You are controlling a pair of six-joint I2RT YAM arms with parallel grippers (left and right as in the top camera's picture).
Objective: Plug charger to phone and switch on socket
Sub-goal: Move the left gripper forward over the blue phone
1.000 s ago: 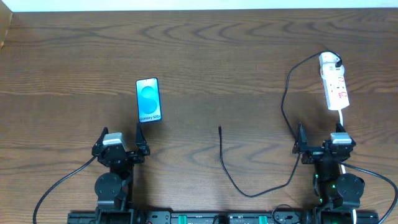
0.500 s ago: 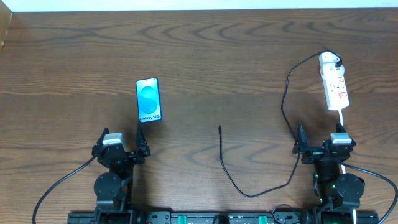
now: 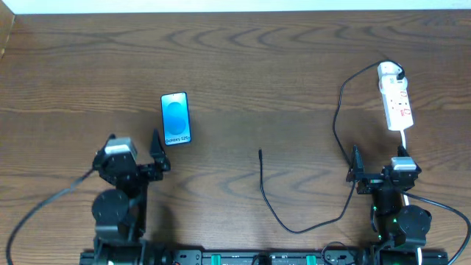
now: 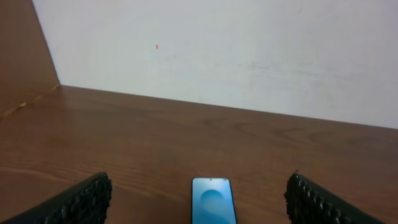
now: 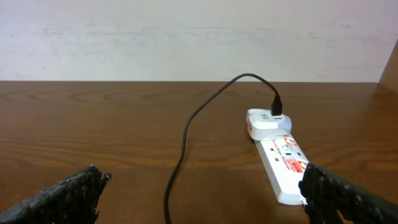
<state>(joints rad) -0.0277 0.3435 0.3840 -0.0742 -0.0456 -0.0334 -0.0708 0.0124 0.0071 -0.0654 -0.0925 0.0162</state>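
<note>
The phone [image 3: 175, 118] lies face up at the left of the table, blue screen showing. It also shows in the left wrist view [image 4: 213, 200], straight ahead between my open fingers. My left gripper [image 3: 134, 143] is open and empty, just short of the phone's near end. The charger cable [image 3: 263, 193] lies loose at the centre, with its plug tip [image 3: 260, 153] free on the table. Its other end is at a white adapter [image 3: 390, 71] on the socket [image 3: 398, 105], the white strip at the far right. My right gripper [image 3: 379, 158] is open and empty, near the socket's [image 5: 283, 168] near end.
The wooden table [image 3: 257, 59] meets a pale wall at the back. The socket's white cord [image 3: 405, 138] runs down past my right gripper. In the right wrist view the black cable [image 5: 186, 137] curves from the adapter [image 5: 267, 121] toward me.
My left arm has risen. The right arm, cable, phone and socket have not moved.
</note>
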